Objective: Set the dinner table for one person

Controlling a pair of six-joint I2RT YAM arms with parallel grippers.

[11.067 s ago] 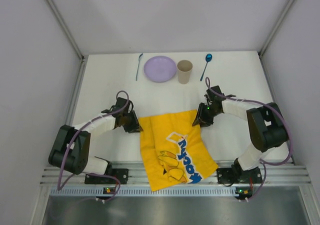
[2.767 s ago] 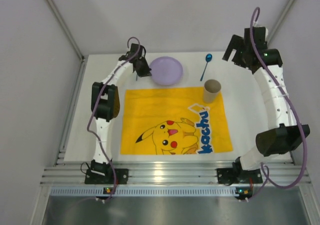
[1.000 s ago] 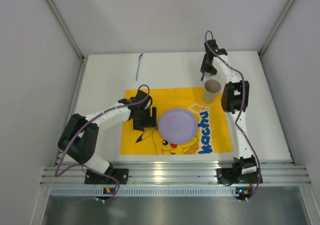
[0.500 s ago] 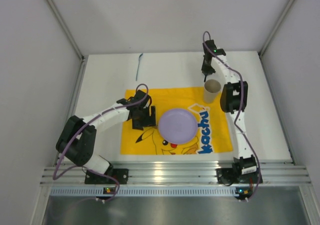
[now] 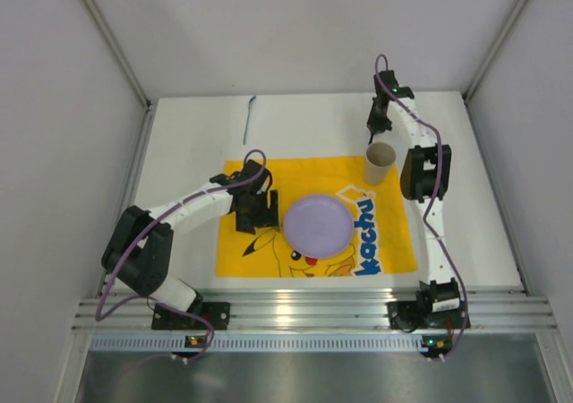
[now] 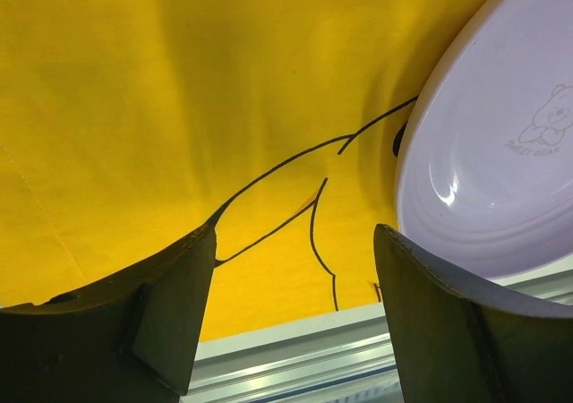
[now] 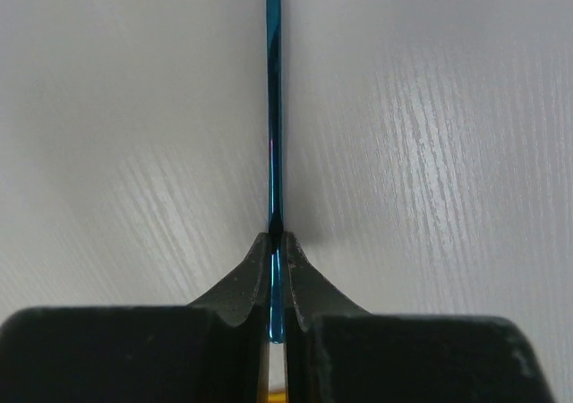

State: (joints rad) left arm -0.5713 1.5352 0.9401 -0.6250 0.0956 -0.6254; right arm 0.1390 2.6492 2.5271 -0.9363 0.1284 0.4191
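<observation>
Progress looks past the halfway mark. On the white surface [image 5: 179, 152], which fills the cell floor from the arm bases to the far wall, the yellow mat [image 5: 295, 175] lies flat toward the near edge. The lilac plate [image 5: 318, 224] sits in the mat's middle, and the beige cup [image 5: 380, 163] stands upright at its far right corner.

What remains, by my reading, is the cutlery. The blue spoon [image 7: 273, 107] is in hand: the right jaws are pressed together on the end of its handle, near the far edge just beyond the cup. Its shaft runs away from the wrist camera over bare white, and I cannot tell whether it is off the surface. The thin fork [image 5: 249, 119] lies alone toward the far left corner, well apart from the mat.

The left jaws stand apart and hold nothing. They sit low over the mat just beside the plate's left rim, not touching it. Laying the spoon on one side of the plate and the fork on the other would likely finish the setting.
</observation>
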